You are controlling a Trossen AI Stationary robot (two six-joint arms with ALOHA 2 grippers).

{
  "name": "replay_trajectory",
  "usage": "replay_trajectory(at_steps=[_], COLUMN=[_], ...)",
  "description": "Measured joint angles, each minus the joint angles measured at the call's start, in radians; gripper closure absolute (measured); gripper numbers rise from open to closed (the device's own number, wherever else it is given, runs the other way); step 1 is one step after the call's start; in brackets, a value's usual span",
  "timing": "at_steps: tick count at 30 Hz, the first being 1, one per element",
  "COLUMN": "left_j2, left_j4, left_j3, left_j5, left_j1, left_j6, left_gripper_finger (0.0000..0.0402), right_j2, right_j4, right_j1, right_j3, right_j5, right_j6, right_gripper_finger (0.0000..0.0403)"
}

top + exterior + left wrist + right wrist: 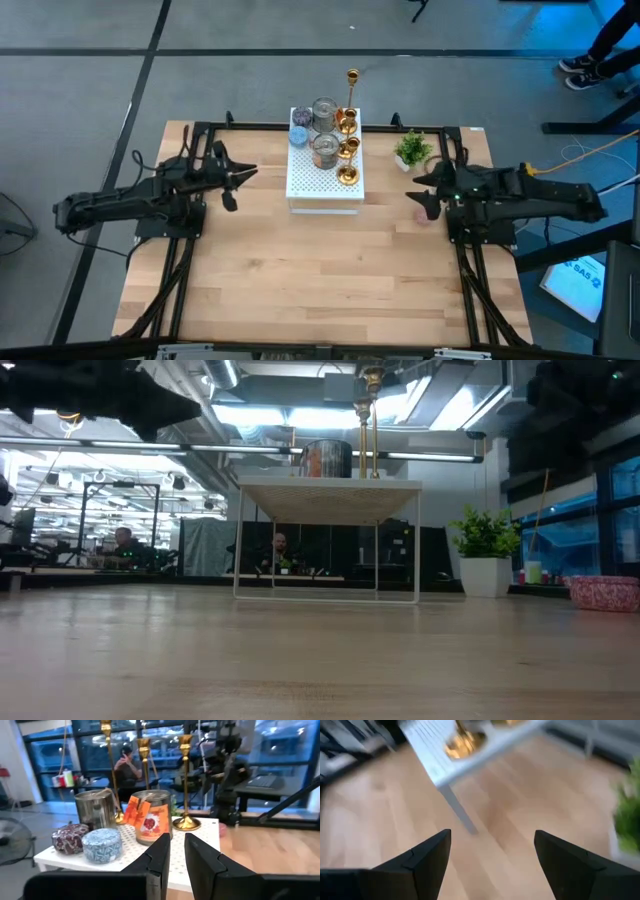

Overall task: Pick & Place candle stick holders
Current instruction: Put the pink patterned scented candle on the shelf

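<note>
- Wooden table (300,280) carries a white perforated stand (325,180) at its far middle, with a small plant (412,150) just beside it on the right.
- On the stand sit the gold holders (347,148), lined up along its right side, the tallest (352,88) at the far edge; two metal tins (325,150) and two small patterned tins (300,128) crowd the left side, touching or nearly so.
- Left gripper (232,185) hovers left of the stand, fingers pressed nearly together and holding nothing; its wrist camera looks straight at the orange-labelled tin (152,822) and the slim holder (186,785) behind it.
- Right gripper (428,195) hangs right of the stand, near the plant, fingers spread wide and empty; a gold base (462,742) shows on the stand ahead of it.
- A small pink item (605,592) lies on the table near the right arm; what it is cannot be told.
- Risk, as judged: the thin holders look top-heavy, and a sideways brush from either gripper would likely topple one into its neighbours.
- Risk: the left fingers must open before any grasp; advancing closed would shove the tins.
- Risk: the right arm, swinging in, could clip the plant.
- Risk: the stand stands on thin legs, so a hard push could shift it.
</note>
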Motion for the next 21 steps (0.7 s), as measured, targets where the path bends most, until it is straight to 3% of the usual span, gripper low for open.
replay_trajectory(at_steps=[9, 16, 21], left_j2=[-0.194, -0.221, -0.221], left_j4=[-0.029, -0.03, -0.03], left_j3=[-0.103, -0.138, -0.138], left_j5=[0.093, 0.13, 0.131], left_j1=[0.085, 0.112, 0.114], left_j6=[-0.044, -0.06, -0.053], left_gripper_finger=[0.0346, 0.0349, 0.0345], right_j2=[0.32, 0.456, 0.537], right_j4=[-0.482, -0.52, -0.529], right_j1=[-0.021, -0.019, -0.021], right_j3=[0.239, 0.201, 0.175], right_j5=[0.014, -0.158, -0.14], right_j6=[0.369, 0.346, 0.327], right_gripper_finger=[0.0112, 0.0112, 0.0112])
